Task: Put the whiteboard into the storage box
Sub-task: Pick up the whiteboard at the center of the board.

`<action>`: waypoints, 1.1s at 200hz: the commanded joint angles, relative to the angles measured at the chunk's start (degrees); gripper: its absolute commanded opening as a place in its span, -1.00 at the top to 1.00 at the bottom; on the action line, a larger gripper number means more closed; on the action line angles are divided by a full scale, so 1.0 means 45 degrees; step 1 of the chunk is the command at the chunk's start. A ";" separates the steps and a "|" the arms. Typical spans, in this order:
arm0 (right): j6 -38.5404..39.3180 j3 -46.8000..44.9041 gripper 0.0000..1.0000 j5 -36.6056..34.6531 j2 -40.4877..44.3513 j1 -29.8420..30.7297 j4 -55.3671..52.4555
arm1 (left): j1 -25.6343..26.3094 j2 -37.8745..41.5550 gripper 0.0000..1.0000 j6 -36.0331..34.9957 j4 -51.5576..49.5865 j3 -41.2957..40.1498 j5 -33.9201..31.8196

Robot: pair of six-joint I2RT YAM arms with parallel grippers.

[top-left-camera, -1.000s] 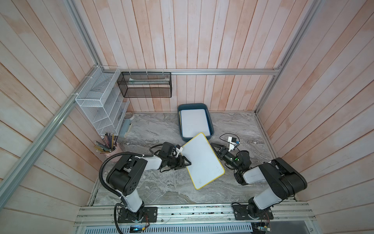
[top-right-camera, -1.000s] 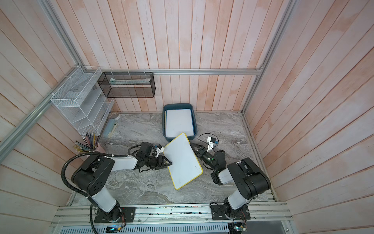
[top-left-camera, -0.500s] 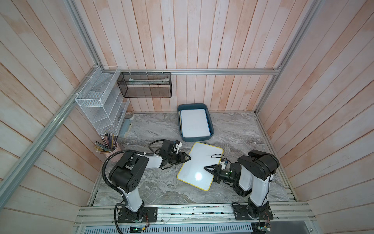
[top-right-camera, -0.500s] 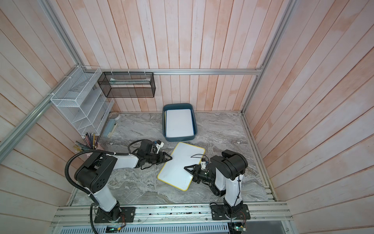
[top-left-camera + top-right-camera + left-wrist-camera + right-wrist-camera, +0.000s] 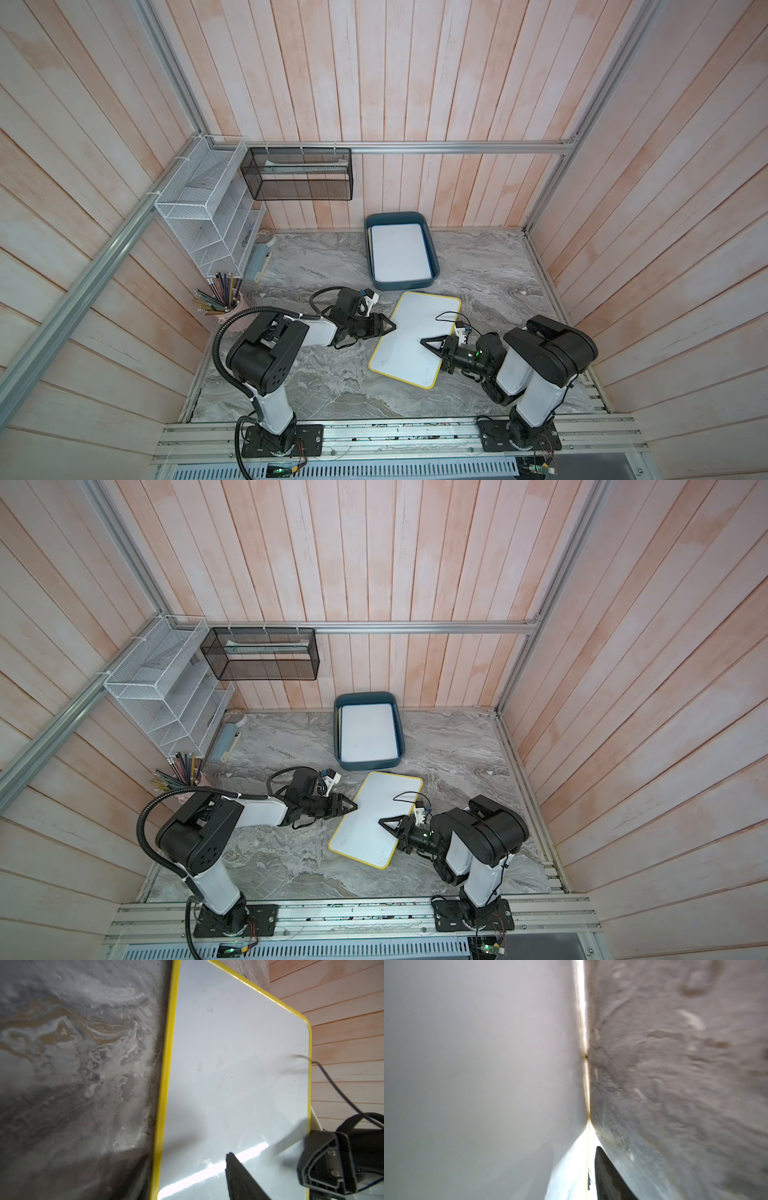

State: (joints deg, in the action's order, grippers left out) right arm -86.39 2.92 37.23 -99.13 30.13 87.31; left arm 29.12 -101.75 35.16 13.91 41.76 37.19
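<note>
One whiteboard (image 5: 409, 322) beside storage box (image 5: 400, 285): glossy white, yellow-rimmed, round-cornered. You can't tell if left gripper (image 5: 390, 326), right gripper (image 5: 424, 342) clamp it.

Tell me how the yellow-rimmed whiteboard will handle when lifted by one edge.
The whiteboard looks rigid: its edges run straight, with no sag. Its glossy face mirrors a light streak, so a pinch may slip. Thin and wide, it is probably light but may swing from a one-edge grip.

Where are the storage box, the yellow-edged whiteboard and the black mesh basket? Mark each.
storage box (image 5: 402, 284), top view, front wall.
yellow-edged whiteboard (image 5: 415, 320), top view, bare white face.
black mesh basket (image 5: 303, 187), top view, front mesh panel.
</note>
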 commanded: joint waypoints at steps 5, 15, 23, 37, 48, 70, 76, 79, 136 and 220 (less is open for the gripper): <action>0.1889 0.0485 0.12 0.0144 0.1561 -0.0077 -0.3326 | 0.0249 -0.0161 -0.19 0.0150 -0.1948 -0.0782 -0.0635; 0.2652 0.0894 0.12 0.0077 0.2297 -0.0080 -0.5200 | 0.0228 0.0044 -0.19 0.0209 -0.1832 -0.0876 -0.0719; 0.3250 0.1226 0.12 -0.0074 0.2880 -0.0077 -0.6703 | 0.0212 0.0176 -0.20 0.0251 -0.1769 -0.0927 -0.0792; 0.4315 0.1817 0.12 -0.0449 0.3795 -0.0109 -0.9235 | 0.0169 0.0457 -0.19 0.0326 -0.1653 -0.1058 -0.0914; 0.5175 0.2285 0.12 -0.0810 0.4427 -0.0155 -1.1076 | 0.0115 0.0697 -0.20 0.0385 -0.1536 -0.1190 -0.1026; 0.5929 0.2564 0.12 -0.1119 0.5350 -0.0475 -1.2883 | -0.0016 0.1075 -0.19 0.0449 -0.1365 -0.1348 -0.1135; 0.5996 0.2545 0.12 -0.1108 0.5550 -0.0635 -1.3065 | -0.0055 0.1137 -0.19 0.0449 -0.1325 -0.1371 -0.1121; 0.6039 0.2527 0.12 -0.1089 0.5646 -0.0723 -1.3143 | -0.0065 0.1161 -0.19 0.0449 -0.1301 -0.1387 -0.1117; 0.7155 0.3189 0.05 -0.0713 0.6521 -0.1702 -1.4927 | -0.0168 0.1362 -0.19 0.0683 -0.0626 -0.1570 -0.0707; 0.7332 0.3391 0.07 -0.0330 0.6765 -0.2270 -1.5085 | -0.0203 0.1255 -0.19 0.0781 -0.0426 -0.1556 -0.0585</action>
State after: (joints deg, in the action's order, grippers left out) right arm -54.46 16.67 34.81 -70.08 20.47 19.38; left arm 28.51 -95.66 38.65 13.39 36.07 34.72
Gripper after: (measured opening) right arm 0.489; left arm 0.597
